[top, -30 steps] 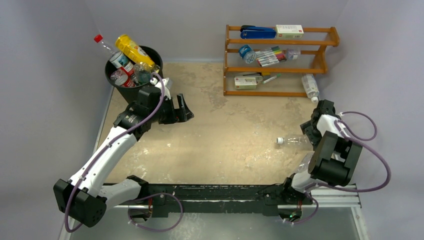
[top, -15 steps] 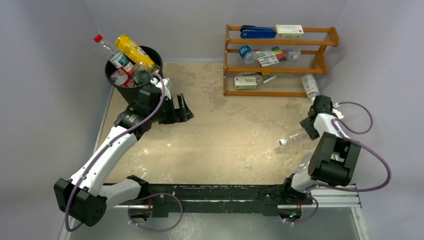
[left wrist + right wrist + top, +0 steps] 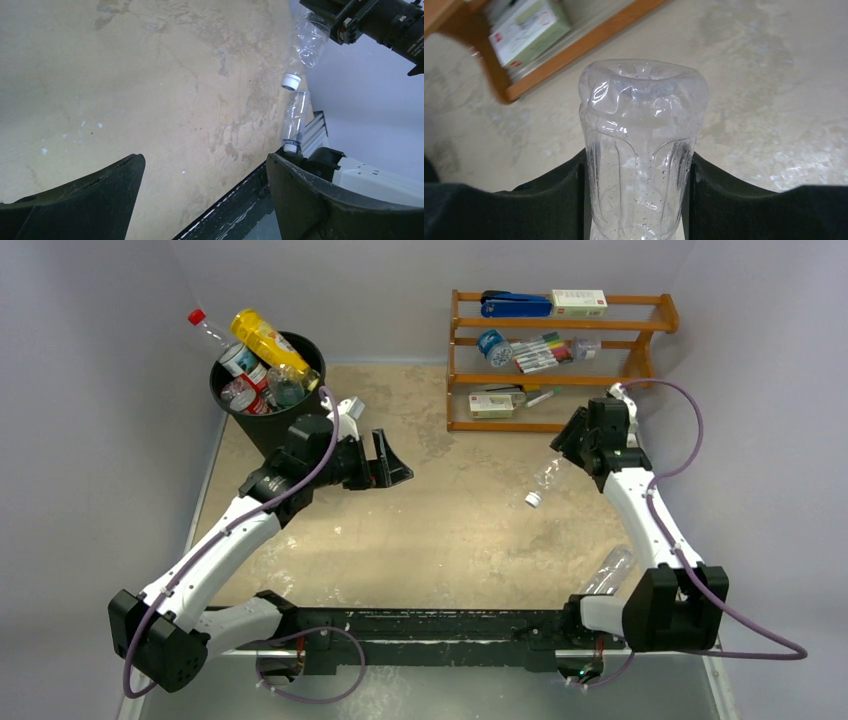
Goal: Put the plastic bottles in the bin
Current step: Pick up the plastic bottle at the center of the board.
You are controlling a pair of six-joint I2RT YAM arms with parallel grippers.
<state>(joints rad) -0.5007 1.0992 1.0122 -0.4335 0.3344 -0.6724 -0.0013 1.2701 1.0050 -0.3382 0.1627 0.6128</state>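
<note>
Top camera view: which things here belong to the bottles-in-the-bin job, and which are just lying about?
Job: bin; bottles piled in it; white-capped bottle in the right gripper; loose bottle lying at near right.
Lying about: wooden rack; blue stapler; markers; boxes.

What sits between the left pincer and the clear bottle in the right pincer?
Only bare stained tabletop separates the left pincer from the clear bottle, plain in the top external view.
</note>
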